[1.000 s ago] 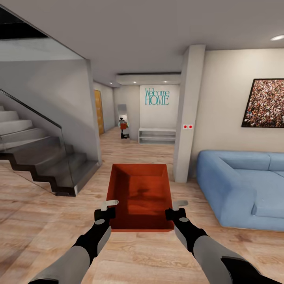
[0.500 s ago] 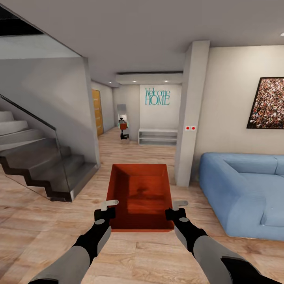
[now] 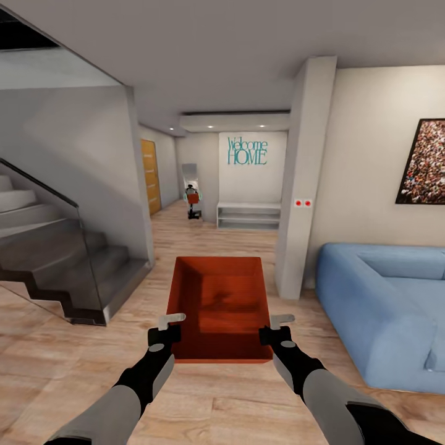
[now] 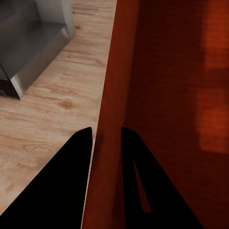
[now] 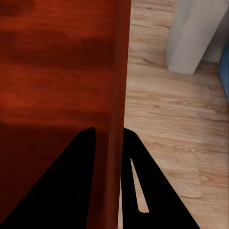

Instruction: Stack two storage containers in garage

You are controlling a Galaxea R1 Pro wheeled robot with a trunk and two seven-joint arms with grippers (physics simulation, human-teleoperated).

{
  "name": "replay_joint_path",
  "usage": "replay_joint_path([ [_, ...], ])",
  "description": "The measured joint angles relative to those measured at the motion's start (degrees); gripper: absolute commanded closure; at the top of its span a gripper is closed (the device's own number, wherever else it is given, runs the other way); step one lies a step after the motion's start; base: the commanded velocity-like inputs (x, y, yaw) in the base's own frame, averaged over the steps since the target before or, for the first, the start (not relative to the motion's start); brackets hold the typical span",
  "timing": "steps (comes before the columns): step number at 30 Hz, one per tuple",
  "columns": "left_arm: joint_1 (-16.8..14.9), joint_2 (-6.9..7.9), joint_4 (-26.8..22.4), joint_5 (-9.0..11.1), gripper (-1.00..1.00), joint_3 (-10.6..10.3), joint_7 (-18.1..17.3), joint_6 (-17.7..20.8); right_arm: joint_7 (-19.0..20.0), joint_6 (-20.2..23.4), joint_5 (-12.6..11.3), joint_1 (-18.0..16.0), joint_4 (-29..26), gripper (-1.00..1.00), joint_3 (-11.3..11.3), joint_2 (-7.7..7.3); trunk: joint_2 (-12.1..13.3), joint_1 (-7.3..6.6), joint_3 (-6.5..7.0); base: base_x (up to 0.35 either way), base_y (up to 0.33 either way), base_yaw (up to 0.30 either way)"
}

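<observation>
An orange-red open-topped storage container (image 3: 221,306) hangs level in front of me above the light wood floor of the living room. My left gripper (image 3: 171,320) is shut on its left wall (image 4: 109,124), one finger inside and one outside. On the opposite side my right gripper (image 3: 282,320) is shut on the right wall (image 5: 119,105) in the same way. The box is empty inside. The second container is out of view.
A dark staircase (image 3: 68,266) with a glass rail stands at the left. A white pillar (image 3: 303,185) and a blue sofa (image 3: 389,303) stand at the right. Between them a hallway runs ahead to a shelf (image 3: 248,216), a mirror (image 3: 193,191) and a "Welcome HOME" wall sign (image 3: 247,151).
The whole view has advanced: stairs, pillar and sofa have slid outward and grown nearer. The container and both grippers hold the same place in the picture.
</observation>
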Motion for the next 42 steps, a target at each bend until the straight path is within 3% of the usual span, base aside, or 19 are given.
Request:
replay_joint_path([
  [42, -0.04, 0.09, 0.02, 0.01, 1.0, 0.01, -0.15, 0.2, -0.15, 0.09, -0.07, 0.0, 0.08, 1.0, 0.02, 0.08, 0.0, 0.0, 0.0, 0.322, 0.0, 0.0],
])
